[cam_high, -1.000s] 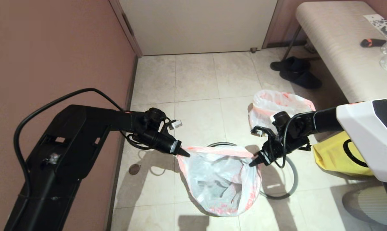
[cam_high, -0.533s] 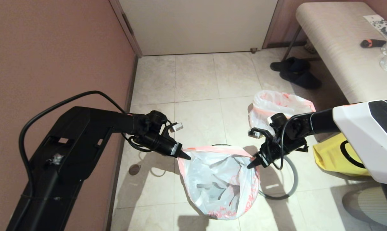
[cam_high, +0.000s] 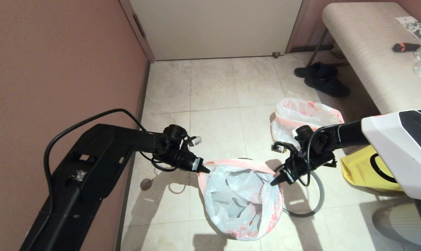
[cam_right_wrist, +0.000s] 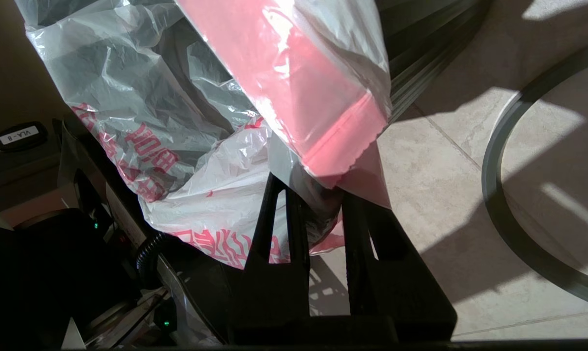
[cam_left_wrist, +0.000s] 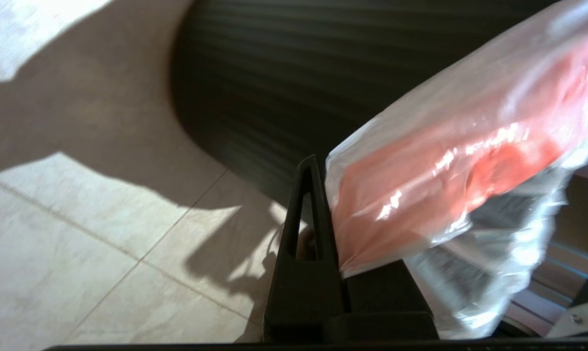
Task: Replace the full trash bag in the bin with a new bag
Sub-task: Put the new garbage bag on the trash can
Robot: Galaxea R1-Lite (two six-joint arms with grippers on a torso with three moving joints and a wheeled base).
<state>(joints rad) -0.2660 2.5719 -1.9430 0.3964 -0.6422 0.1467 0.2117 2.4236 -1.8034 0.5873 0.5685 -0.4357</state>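
Beige tile floor [cam_high: 213, 90], pink wall left, white door far, bench [cam_high: 363, 52] far right with slippers [cam_high: 322, 78] under it. Red print on new bag [cam_high: 240, 202], unreadable. Left gripper [cam_high: 206, 170] and right gripper [cam_high: 273, 181] both pinch its pink rim, mouth stretched left-right, body hanging over bin [cam_left_wrist: 274, 73]. Full bag [cam_high: 301, 116] sits farther right, grey ring [cam_high: 315, 202] on floor, yellow bag [cam_high: 367, 170] right.
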